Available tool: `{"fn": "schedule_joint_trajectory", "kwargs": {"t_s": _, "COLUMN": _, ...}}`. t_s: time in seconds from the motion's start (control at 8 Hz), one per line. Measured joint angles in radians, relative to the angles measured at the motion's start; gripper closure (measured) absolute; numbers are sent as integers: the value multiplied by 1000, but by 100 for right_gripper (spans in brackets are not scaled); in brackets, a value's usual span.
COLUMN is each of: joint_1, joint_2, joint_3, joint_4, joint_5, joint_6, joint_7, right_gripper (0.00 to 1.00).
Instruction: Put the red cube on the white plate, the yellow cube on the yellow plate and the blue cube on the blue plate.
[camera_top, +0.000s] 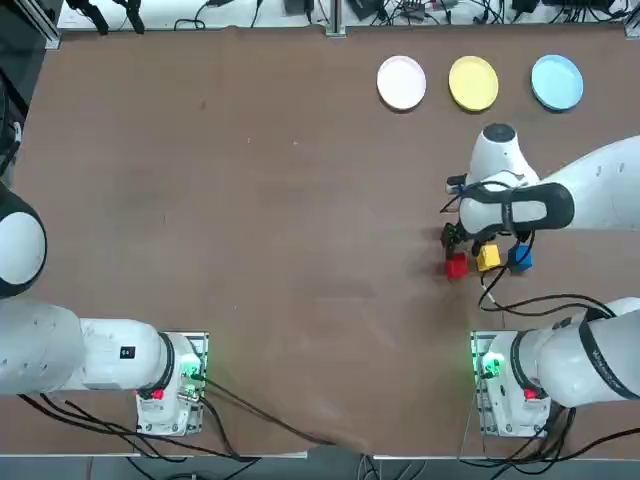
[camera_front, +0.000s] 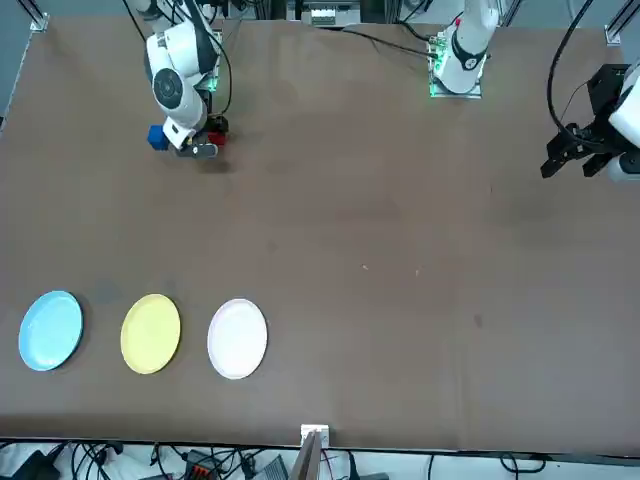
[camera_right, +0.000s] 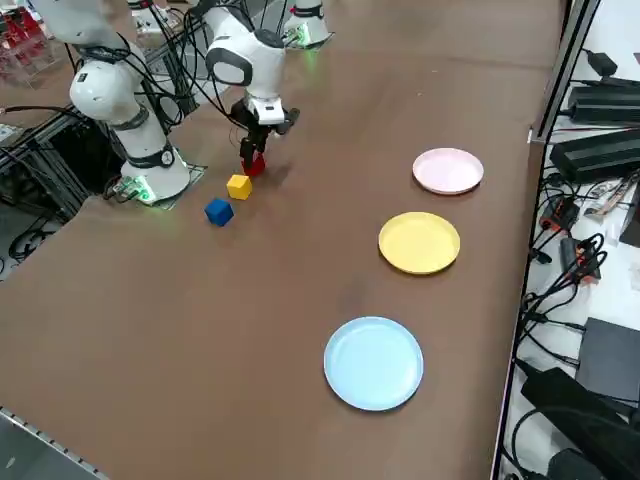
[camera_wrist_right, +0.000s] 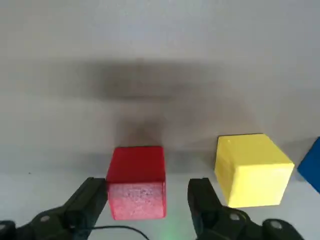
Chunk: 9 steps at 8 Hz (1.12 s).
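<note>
The red cube (camera_top: 456, 266) (camera_wrist_right: 137, 182) rests on the brown table, first in a short row with the yellow cube (camera_top: 488, 258) (camera_wrist_right: 252, 169) and the blue cube (camera_top: 520, 257) (camera_right: 218, 211). My right gripper (camera_wrist_right: 147, 200) (camera_right: 252, 152) is lowered over the red cube and open, one finger (camera_wrist_right: 87, 200) on each side with a small gap to the cube. The white plate (camera_top: 401, 82), yellow plate (camera_top: 473, 83) and blue plate (camera_top: 557, 82) lie in a row at the far edge with nothing on them.
Cables run from the right arm's base (camera_top: 505, 385) across the table near the cubes. Open brown tabletop (camera_top: 250, 200) lies between the cubes and the plates and to the left.
</note>
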<state>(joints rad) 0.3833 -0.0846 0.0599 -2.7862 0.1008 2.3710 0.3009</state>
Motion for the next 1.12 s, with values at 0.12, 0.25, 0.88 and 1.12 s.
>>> {"fn": "schedule_joint_trajectory", "kwargs": {"t_s": 0.12, "joint_1": 3, "joint_2": 0, "joint_3": 0, "joint_4": 0, "joint_5": 0, "joint_6": 0, "joint_7": 3, "right_gripper": 2}}
{"fn": "schedule_joint_trajectory", "kwargs": {"t_s": 0.25, "joint_1": 13, "joint_2": 0, "joint_3": 0, "joint_4": -1, "joint_5": 0, "joint_6": 0, "joint_7": 4, "right_gripper": 2}}
{"fn": "schedule_joint_trajectory", "kwargs": {"t_s": 0.88, "joint_1": 52, "joint_2": 16, "joint_3": 0, "joint_4": -19, "joint_5": 0, "joint_6": 17, "joint_7": 15, "right_gripper": 3}}
{"fn": "schedule_joint_trajectory", "kwargs": {"t_s": 1.12, "joint_1": 52, "joint_2": 51, "joint_3": 0, "joint_4": -32, "joint_5": 0, "joint_6": 67, "joint_7": 15, "right_gripper": 17}}
